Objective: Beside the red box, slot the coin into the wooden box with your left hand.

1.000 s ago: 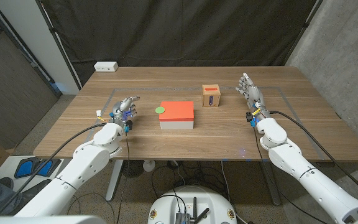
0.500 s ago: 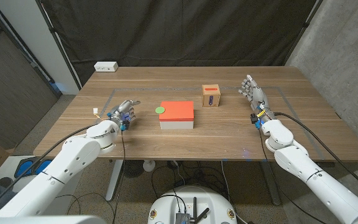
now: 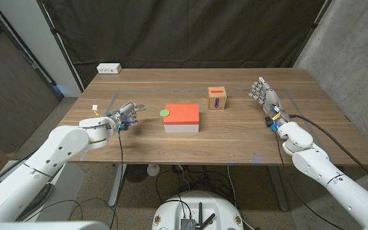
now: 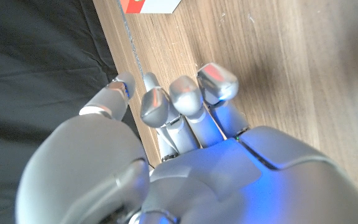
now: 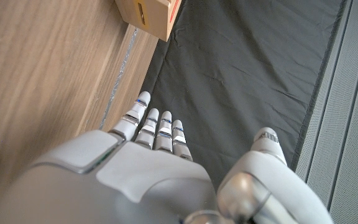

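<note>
Since the coin (image 3: 165, 113) lies flat on top of the red box, at its left end, I've got the left robot hand (image 3: 127, 114) low over the wood on that side, fingers aimed at it. That hand is empty: in the left wrist view the fingers (image 4: 216, 81) are curled part-way in, thumb out to the side, nothing between them, well short of the coin.

The wooden box (image 3: 217, 98) stands on the far side of the red box, towards the right, w/ a dark slot on its front face under a red label. I reckon the carry has to go around or over the red box, so pickup needs a firm pinch; a thin disc lying flat could slide across the lid instead of lifting.

Right robot hand (image 3: 265, 96) is parked out at the right edge, fingers straight and apart, holding nothing, prob. to keep clear of the left arm's path.
</note>
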You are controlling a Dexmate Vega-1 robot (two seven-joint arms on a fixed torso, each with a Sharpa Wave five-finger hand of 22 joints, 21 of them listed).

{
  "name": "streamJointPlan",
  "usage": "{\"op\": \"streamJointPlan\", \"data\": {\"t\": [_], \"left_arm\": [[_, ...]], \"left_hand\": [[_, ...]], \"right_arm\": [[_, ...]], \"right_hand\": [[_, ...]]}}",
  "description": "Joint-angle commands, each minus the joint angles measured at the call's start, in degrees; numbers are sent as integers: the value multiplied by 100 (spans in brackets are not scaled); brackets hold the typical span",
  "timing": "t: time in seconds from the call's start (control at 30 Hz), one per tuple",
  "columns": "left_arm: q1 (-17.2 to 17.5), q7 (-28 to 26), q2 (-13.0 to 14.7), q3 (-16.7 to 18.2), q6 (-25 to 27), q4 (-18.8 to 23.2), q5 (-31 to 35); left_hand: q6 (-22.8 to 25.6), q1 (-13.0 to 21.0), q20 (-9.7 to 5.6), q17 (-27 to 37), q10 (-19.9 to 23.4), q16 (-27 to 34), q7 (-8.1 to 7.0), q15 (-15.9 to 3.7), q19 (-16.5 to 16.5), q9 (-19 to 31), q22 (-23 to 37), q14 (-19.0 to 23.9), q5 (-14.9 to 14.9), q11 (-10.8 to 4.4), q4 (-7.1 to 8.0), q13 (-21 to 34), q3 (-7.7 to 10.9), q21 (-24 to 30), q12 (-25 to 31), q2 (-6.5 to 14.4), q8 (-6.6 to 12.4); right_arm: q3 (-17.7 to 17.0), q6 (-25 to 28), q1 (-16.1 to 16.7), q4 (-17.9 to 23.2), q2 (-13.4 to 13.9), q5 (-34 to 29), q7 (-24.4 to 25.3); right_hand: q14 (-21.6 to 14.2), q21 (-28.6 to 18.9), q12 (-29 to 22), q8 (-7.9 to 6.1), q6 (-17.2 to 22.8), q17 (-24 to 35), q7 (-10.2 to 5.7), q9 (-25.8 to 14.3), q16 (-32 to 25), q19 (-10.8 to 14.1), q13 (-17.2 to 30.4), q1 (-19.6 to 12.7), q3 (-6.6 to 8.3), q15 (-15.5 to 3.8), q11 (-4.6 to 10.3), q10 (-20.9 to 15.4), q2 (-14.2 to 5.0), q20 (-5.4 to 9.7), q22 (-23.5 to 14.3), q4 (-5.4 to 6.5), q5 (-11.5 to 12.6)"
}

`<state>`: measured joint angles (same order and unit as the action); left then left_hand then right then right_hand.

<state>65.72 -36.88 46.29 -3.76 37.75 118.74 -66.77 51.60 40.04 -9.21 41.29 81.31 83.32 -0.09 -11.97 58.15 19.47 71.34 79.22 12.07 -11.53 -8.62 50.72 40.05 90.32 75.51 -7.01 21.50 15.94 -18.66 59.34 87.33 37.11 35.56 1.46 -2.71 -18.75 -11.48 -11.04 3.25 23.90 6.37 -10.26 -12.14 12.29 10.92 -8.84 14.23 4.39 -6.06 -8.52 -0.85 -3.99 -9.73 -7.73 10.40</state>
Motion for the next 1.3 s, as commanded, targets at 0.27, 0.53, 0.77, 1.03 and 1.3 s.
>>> {"op": "streamJointPlan", "data": {"t": [0.27, 0.53, 0.77, 1.03, 1.3], "left_arm": [[-592, 523, 621, -248, 565, -398, -1116], [-1074, 790, 695, -706, 772, -753, -1215], [-1475, 863, 803, -1019, 1072, -879, -1208], [-1643, 791, 842, -1206, 1289, -846, -1303], [-1807, 915, 808, -1396, 1306, -929, -1213]], "left_hand": [[-354, -266, -277, 42, -38, 61, 114, -17, -74, 171, 7, -71, -22, -41, -15, -43, 42, -28, 143, 18, 76], [-601, -417, -276, 28, -98, 81, 206, -18, -118, 146, 6, -113, -38, -45, -28, -89, 82, -30, 167, 6, -17], [-696, -518, -279, 30, -115, 106, 201, -15, -145, 159, 9, -156, -50, -47, -50, -101, 123, -15, 189, -21, -54], [-761, -578, -277, 34, -143, 118, 213, -14, -191, 131, 8, -209, -52, -49, -73, -138, 182, -20, 165, -37, -103], [-772, -610, -279, -62, -152, 104, 232, -15, -210, 109, 5, -223, -59, -50, -86, -172, 224, -25, 148, -44, -133]], "right_arm": [[-41, -154, -170, -118, 221, 62, -488], [-32, -148, -137, -99, 234, 33, -452], [5, -66, -219, -205, 212, 139, -582], [-42, -102, -204, -201, 266, 118, -567], [-68, -56, -118, -178, 312, 154, -552]], "right_hand": [[-37, 45, -20, -28, 67, -1, 7, -30, -59, 69, 19, -3, 12, 15, -7, -40, -30, 18, -29, -22, -3], [-44, 59, -18, -25, 65, -7, 13, -31, -60, 75, 19, -3, 12, 11, -8, -41, -32, 17, -29, -24, -3], [-44, 73, -18, -27, 73, -13, 9, -31, -59, 80, 19, -4, 13, 10, -17, -47, -35, 11, -30, -25, -4], [-62, 83, -24, -33, 95, -20, 3, -32, -65, 110, 20, -6, 14, 8, -8, -69, -38, 12, -30, -27, -4], [-75, 100, -25, -30, 94, -27, 1, -33, -69, 120, 21, -8, 15, 3, -1, -80, -40, 5, -31, -29, -4]]}}
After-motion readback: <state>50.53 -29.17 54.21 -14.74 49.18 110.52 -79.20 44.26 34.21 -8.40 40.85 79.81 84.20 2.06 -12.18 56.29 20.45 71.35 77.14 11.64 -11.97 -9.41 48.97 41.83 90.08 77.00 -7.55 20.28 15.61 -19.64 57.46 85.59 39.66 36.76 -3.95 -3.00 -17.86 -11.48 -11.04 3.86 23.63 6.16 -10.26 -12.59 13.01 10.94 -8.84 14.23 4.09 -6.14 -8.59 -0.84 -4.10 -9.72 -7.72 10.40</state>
